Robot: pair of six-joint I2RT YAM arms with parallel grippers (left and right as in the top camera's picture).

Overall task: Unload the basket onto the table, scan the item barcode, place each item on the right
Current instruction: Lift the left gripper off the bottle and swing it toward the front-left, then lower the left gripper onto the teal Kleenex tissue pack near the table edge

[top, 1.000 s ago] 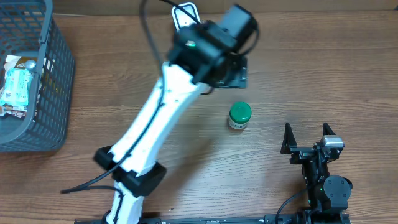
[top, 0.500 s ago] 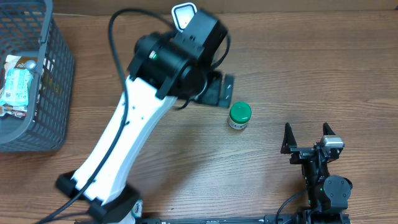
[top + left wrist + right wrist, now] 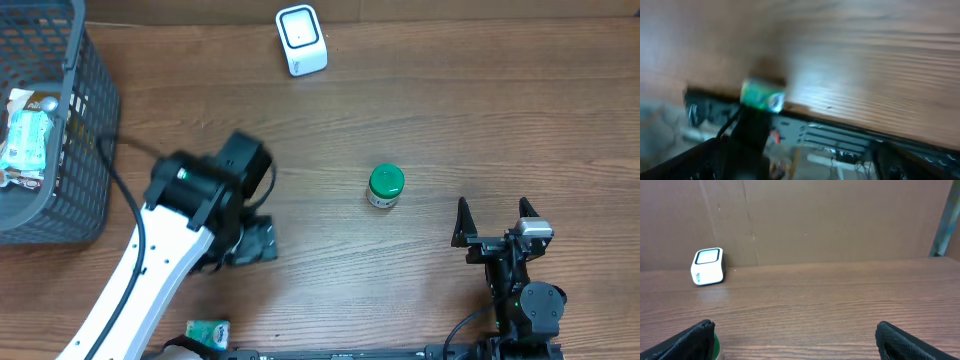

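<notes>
The item, a small jar with a green lid, stands upright on the wooden table, apart from both grippers. The white barcode scanner sits at the far edge, and shows in the right wrist view as scanner. My left gripper hangs well above the table at the left front, open and empty; its wrist view is blurred, with the gripper looking over the table's front edge. My right gripper rests open at the right front. In its own view the gripper holds nothing, and the jar peeks from behind its left finger.
A grey mesh basket with packets inside stands at the far left. A green packet lies at the table's front edge, seen blurred as the packet in the left wrist view. A brown wall backs the table.
The left arm has swung back from beside the scanner and jar toward the left front of the table. The jar and the right arm have not moved.
</notes>
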